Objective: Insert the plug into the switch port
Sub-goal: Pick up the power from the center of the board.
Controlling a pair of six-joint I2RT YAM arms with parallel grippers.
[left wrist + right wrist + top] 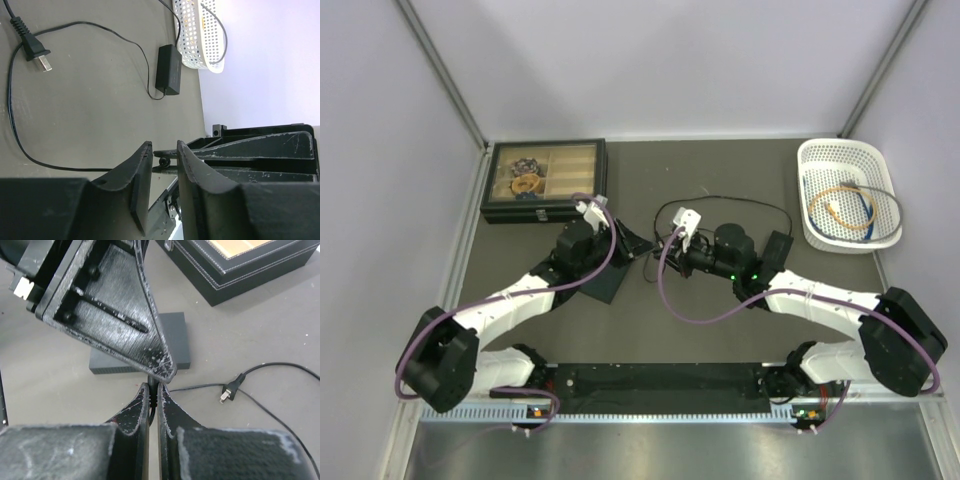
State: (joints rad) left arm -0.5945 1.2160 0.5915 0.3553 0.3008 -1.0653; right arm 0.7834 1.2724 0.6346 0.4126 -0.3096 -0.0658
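While tight on the plug (163,161), right end effector (154,386); left end effector (164,146) narrowly agape around it.

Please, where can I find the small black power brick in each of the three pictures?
Top view: the power brick lies right of centre, between the right arm and the white basket.
Left wrist view: upper middle, just beside the basket.
Right wrist view: not in it.
Shared landmark: the thin black lead.
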